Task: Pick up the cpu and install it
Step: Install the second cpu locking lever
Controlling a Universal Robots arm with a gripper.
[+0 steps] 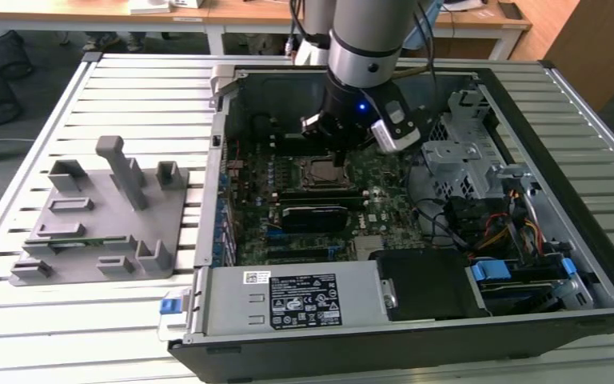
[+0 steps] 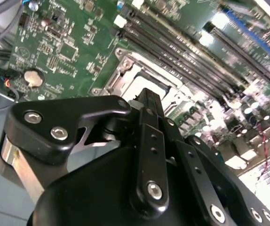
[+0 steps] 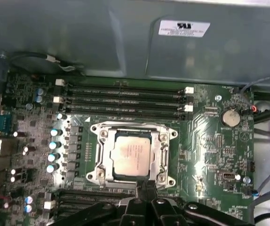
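The tool, a black multi-link piece at the end of the grey arm, hangs just above the motherboard with its fingers drawn together and nothing between them, its tips beside the near edge of the socket in the first wrist view. The cpu, a small flat square chip with a pale silver-grey metal top and a thin darker rim, lies flat and square inside the metal-framed socket, which suggests it is already seated where the task wants it; whether the frame is latched down over it I cannot tell. In the second wrist view the tool's black body sits in front of the socket, and only a bright patch of the chip's surroundings peeks past it. Around the socket spreads the green circuit board, with long dark memory slots on one side and a row of small silver capacitors on another. The board rests on the floor of an opened black computer case laid flat, likely so the arm can reach straight down. The case lies on a slatted metal counter, and at the exterior view's left stands a grey plastic fixture block with slots and posts.
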